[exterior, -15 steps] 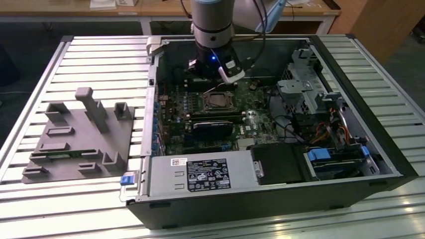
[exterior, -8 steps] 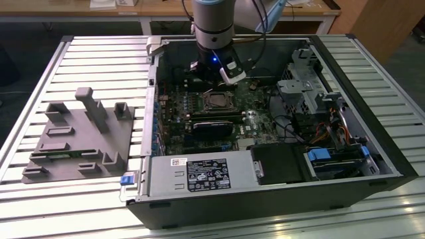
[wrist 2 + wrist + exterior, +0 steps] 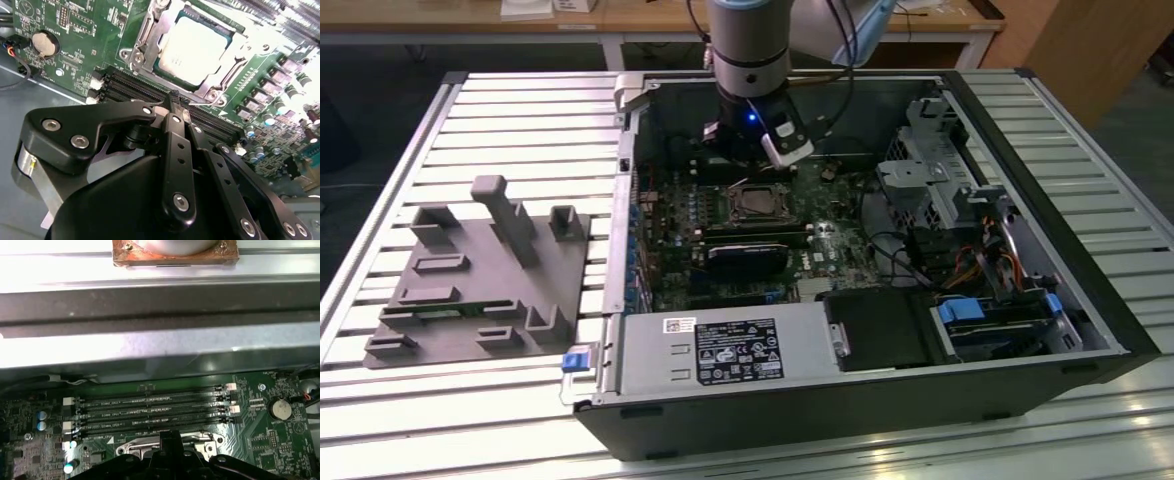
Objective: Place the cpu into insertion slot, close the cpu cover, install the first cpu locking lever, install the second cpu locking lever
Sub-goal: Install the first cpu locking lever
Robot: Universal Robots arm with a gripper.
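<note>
The cpu [image 3: 195, 47] lies flat in the insertion slot [image 3: 175, 76]. The cpu cover [image 3: 145, 36] seems to be down around it as a silvery frame, though its near edge is hidden behind the tool [image 3: 175, 98]. The tool's fingertips are pressed together with nothing between them, just beside the socket and over the black memory slots [image 3: 150, 412]. In the exterior view, a white label [image 3: 734, 352] on the power supply [image 3: 660, 360] carries print too small to make out.
</note>
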